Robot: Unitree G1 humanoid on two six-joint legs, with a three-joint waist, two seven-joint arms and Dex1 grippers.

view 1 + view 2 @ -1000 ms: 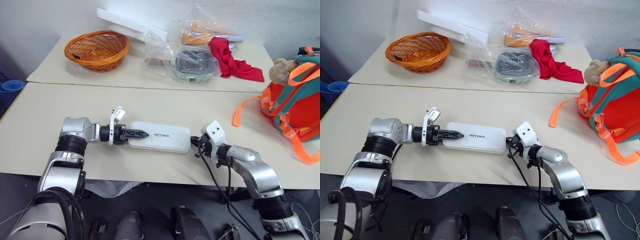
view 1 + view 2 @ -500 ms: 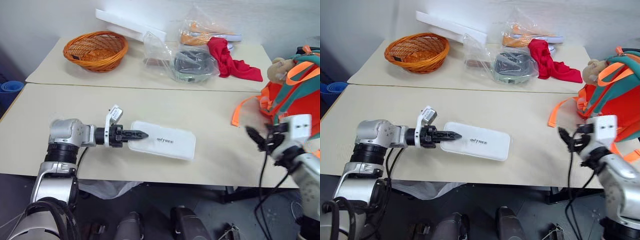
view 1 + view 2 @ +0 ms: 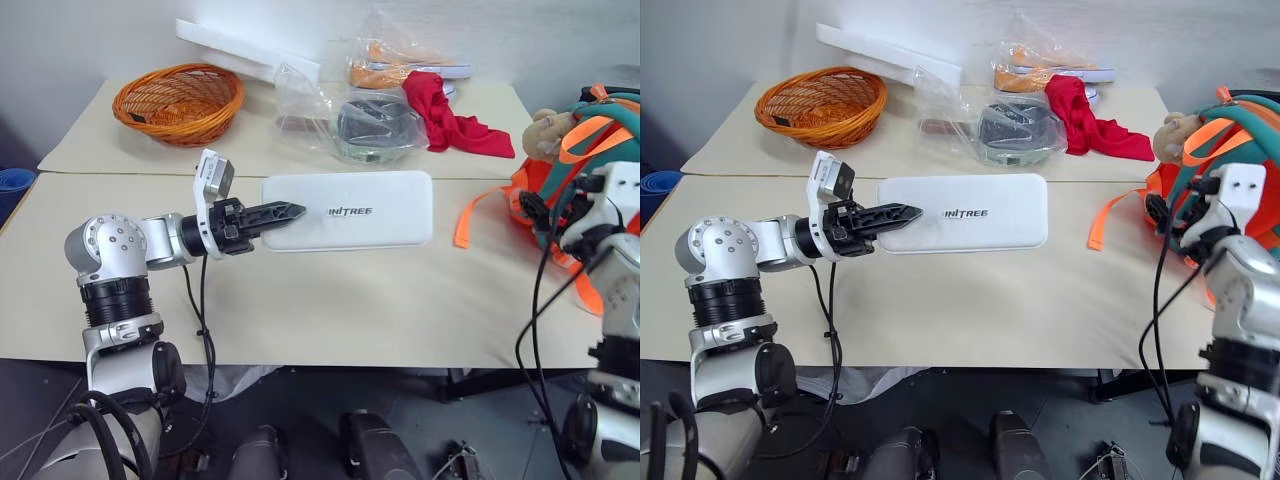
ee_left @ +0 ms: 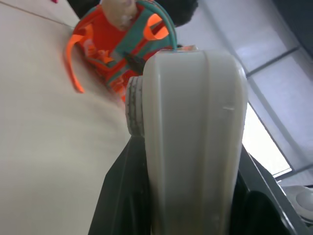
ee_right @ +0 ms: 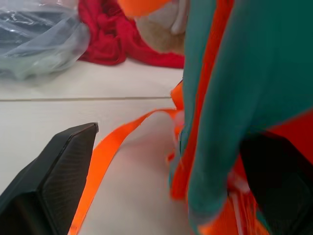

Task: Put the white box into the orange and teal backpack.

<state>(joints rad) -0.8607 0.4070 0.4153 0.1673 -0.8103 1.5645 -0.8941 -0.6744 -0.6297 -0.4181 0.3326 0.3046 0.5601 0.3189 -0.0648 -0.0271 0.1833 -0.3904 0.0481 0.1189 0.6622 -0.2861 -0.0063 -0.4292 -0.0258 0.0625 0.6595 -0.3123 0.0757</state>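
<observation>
The bench (image 3: 330, 320) carried everything, two cream tops butted along a seam. The backpack (image 3: 590, 150) stood at the right edge of the near top, orange straps trailing onto the surface, a tan plush charm (image 3: 545, 135) on its far left side. The box (image 3: 350, 210) was held level above the near top, close to the seam, lettering facing up. The left end effector (image 3: 285, 211) was clamped on the box's left short end, fingers closed over the rim. The right end effector (image 3: 1162, 212) was just beside the backpack's front at the right edge, its fingers (image 5: 54, 181) spread wide with a teal strap and orange webbing between them. On the far top: a basket (image 3: 180, 100) at the left corner, a foam slab (image 3: 245, 55) along the back edge, plastic bags (image 3: 370, 120) in the middle, a red cloth (image 3: 450, 115) right of those
</observation>
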